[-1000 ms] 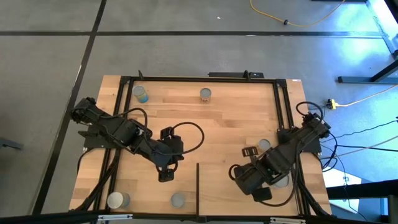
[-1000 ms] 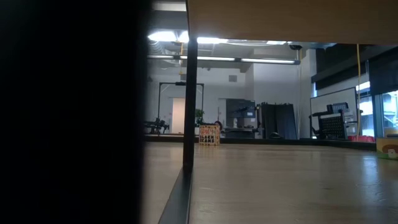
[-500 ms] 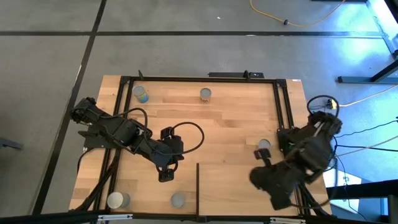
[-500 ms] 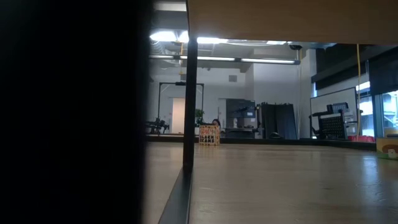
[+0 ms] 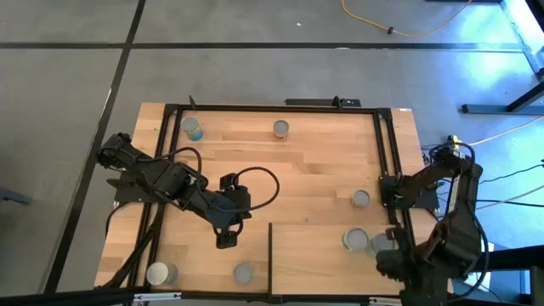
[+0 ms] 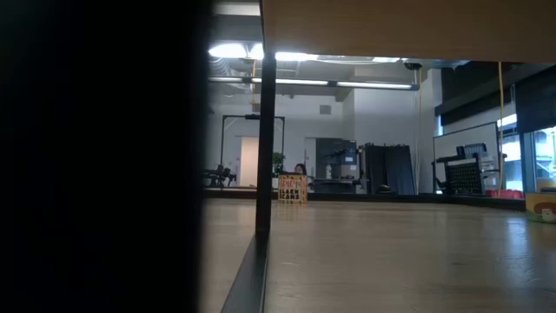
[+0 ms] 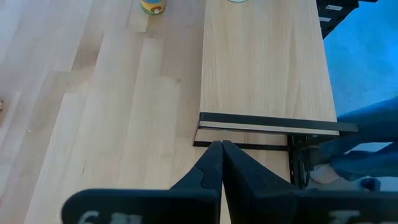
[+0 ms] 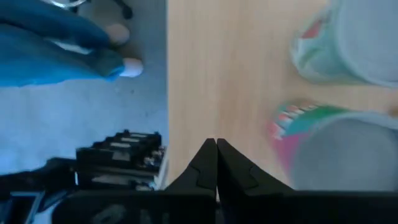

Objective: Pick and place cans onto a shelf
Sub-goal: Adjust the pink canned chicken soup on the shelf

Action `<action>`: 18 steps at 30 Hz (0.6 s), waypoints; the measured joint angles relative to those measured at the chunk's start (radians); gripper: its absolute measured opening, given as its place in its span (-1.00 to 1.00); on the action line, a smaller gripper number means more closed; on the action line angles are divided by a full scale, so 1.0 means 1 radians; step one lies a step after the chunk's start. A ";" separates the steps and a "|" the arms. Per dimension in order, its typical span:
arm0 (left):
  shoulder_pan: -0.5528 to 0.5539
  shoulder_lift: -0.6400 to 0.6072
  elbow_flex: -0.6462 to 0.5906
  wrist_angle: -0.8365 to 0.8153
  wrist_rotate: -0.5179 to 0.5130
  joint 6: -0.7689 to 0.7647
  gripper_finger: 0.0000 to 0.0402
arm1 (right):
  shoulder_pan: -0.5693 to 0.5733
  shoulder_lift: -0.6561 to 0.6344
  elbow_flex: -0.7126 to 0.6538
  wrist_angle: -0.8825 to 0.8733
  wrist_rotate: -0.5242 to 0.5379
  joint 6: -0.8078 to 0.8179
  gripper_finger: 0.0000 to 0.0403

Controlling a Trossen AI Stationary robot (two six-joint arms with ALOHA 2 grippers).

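Seven small cans [image 5: 355,240] stand scattered on the worktop [image 5: 314,170]; two sit on the pale shelf [image 5: 331,259] near right. Likely rigid, smooth, light: grip mid-wall. Left end effector [image 5: 224,242] and right end effector [image 8: 216,144] both pinched together, empty.

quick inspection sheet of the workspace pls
surface: plank table, mostly bare
job's things: seven cans seen; two on the shelf near its right edge, e.g. can; five elsewhere on the table
clutter: nothing seen
grippers: left claw shut, empty, mid-table; right claw shut, empty, by the shelf cans
cables: yellow cord on floor
surroundings: person's legs beside table
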 joint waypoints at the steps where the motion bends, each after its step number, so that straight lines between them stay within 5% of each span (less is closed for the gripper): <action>1: 0.002 0.000 0.000 0.000 0.000 0.000 -1.00 | 0.005 -0.001 -0.016 0.012 0.004 0.019 -1.00; 18: 0.012 0.000 0.000 0.000 0.000 0.000 -1.00 | 0.014 -0.006 -0.130 -0.101 0.046 0.173 -1.00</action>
